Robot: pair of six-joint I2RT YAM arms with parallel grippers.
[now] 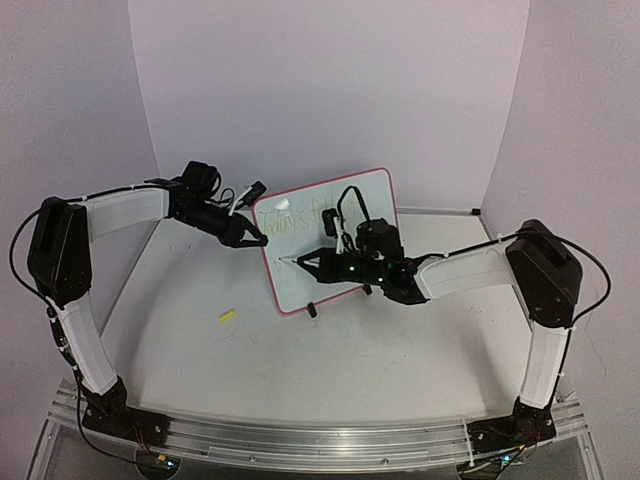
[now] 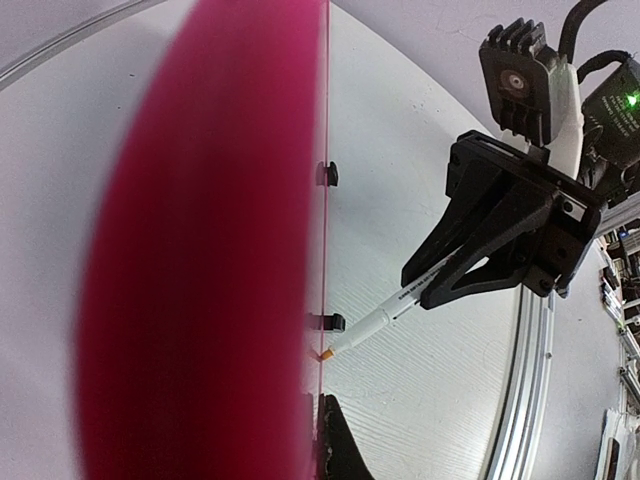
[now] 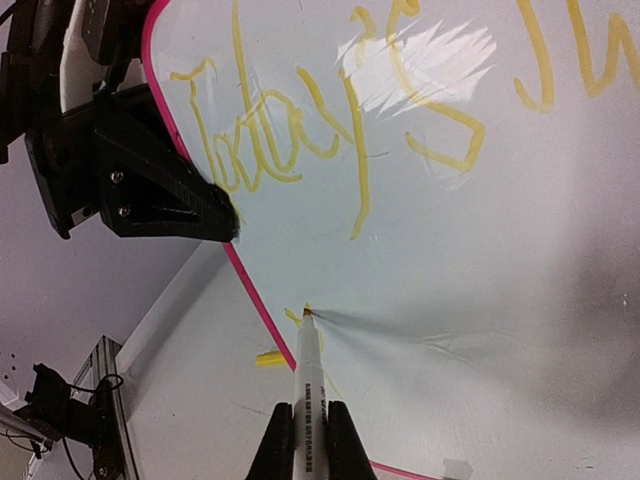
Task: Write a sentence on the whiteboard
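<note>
The yellow sentence (image 3: 265, 150) on the whiteboard (image 3: 500, 280) reads "Today's", then letters cut off.

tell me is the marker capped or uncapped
Uncapped: the marker shows a bare yellowish tip touching the whiteboard.

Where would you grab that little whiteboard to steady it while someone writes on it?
By its left edge, coming from the left side with one finger in front and one behind. The whiteboard is a thin panel standing tilted, so its edge slips between the fingers, and that spot is clear of the marker and most of the writing. The left gripper sits there now.
</note>
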